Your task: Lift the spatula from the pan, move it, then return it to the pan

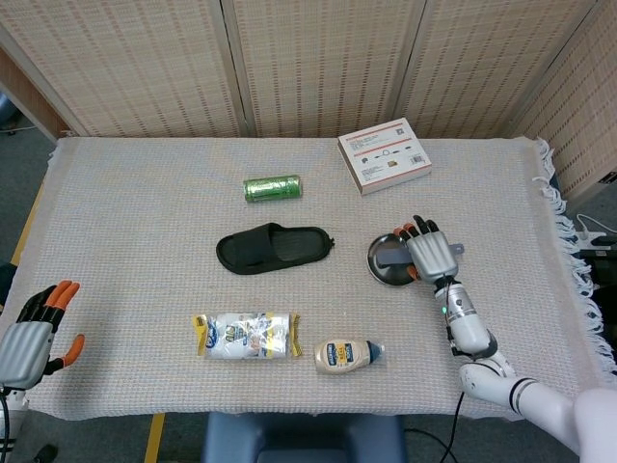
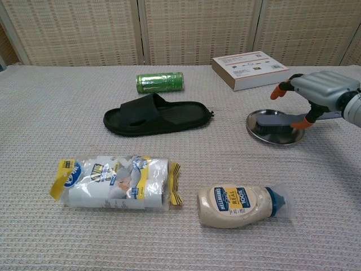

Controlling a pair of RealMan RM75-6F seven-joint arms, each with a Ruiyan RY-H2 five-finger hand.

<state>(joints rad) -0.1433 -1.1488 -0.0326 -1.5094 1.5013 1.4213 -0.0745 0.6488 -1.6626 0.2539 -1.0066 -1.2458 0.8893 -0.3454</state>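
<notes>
The right hand (image 2: 322,90) hovers over the spatula (image 2: 280,122) handle — which runs rightward out of the pan (image 2: 259,129) — fingers (image 2: 306,122) apart, not yet clamped.

I read "REAL" on the mayonnaise bottle's (image 2: 240,206) label; the print on the box (image 2: 250,69) was too small.

Both views are bright and evenly lit from overhead, with sharp focus throughout. Shadows on the counter (image 1: 145,222) are faint and soft. There is no noticeable glare or blur.
</notes>
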